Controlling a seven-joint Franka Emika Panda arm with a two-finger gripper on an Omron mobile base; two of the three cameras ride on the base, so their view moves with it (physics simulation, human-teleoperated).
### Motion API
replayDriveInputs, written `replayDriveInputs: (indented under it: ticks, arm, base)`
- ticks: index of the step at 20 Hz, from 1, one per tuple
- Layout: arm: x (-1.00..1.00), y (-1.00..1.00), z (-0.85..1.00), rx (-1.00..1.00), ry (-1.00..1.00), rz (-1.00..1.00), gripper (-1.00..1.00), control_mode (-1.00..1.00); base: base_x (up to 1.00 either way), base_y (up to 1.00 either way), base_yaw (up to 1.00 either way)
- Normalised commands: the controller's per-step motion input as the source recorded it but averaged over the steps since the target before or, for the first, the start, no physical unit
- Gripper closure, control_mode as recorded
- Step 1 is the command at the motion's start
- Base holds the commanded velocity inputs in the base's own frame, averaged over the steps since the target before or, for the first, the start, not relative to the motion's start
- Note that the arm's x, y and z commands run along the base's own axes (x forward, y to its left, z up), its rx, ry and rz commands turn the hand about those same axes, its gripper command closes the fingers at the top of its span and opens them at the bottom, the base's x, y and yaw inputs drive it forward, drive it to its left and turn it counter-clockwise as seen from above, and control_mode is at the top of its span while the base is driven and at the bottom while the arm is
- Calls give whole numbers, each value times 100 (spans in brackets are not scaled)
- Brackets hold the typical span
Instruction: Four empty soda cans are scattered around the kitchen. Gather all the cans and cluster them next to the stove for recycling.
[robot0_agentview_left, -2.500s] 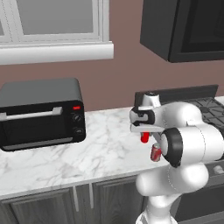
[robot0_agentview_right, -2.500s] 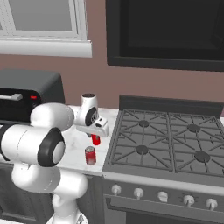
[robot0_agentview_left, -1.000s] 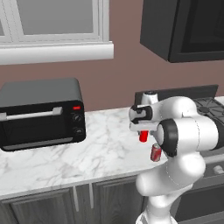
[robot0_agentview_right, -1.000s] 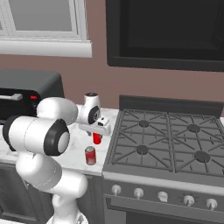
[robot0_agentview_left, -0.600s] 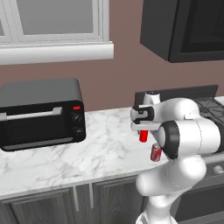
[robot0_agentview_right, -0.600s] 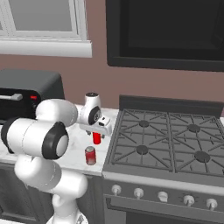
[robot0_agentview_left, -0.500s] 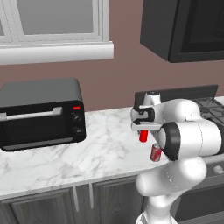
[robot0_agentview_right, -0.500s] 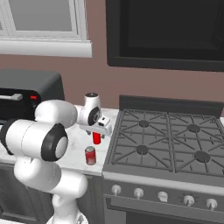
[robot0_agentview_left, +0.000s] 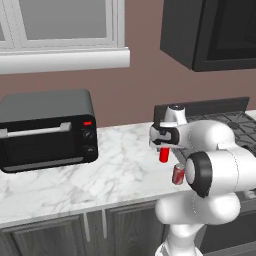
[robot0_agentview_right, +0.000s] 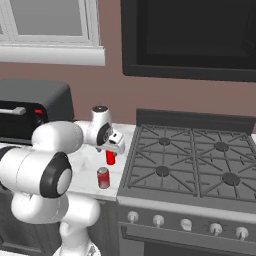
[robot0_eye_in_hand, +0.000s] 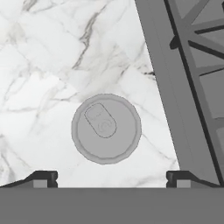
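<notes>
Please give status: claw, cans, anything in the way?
Claw open above bright red can, upright beside stove. Second can nearby. Nothing blocking.

bright red can (robot0_agentview_right: 110, 158) upright on counter beside stove (robot0_agentview_right: 190, 160); darker red can (robot0_agentview_right: 103, 178) upright nearer front edge

The robot arm (robot0_agentview_left: 215, 165) is mostly white, smooth and shiny. It is made of fat round parts, like big balls and thick tubes stuck together. Some joints have a dark grey ring around a round white cap (robot0_agentview_right: 56, 181). The top of the hand has a small grey cap (robot0_agentview_right: 100, 108). The hand (robot0_agentview_left: 165, 137) is white with black parts on its side. The two fingers (robot0_eye_in_hand: 42, 178) are small, dark and blocky, with lighter grey squares at the tips.
</notes>
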Motion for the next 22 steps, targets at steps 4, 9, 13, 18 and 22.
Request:
replayDriveInputs:
  ticks: [4, 9, 13, 18, 22]
  arm:
    - [-2, 3, 38, 0, 7, 0, -100, -100]
    - [-5, 0, 40, 0, 20, 0, -100, -100]
    - [-14, 1, 37, 0, 23, 0, -100, -100]
    - [-32, 2, 23, 0, 21, 0, -100, -100]
    - [-51, 2, 6, 0, 16, 0, -100, -100]
  base:
    - [0, 0, 0]
    - [0, 0, 0]
    - [0, 0, 0]
    - [0, 0, 0]
    - [0, 0, 0]
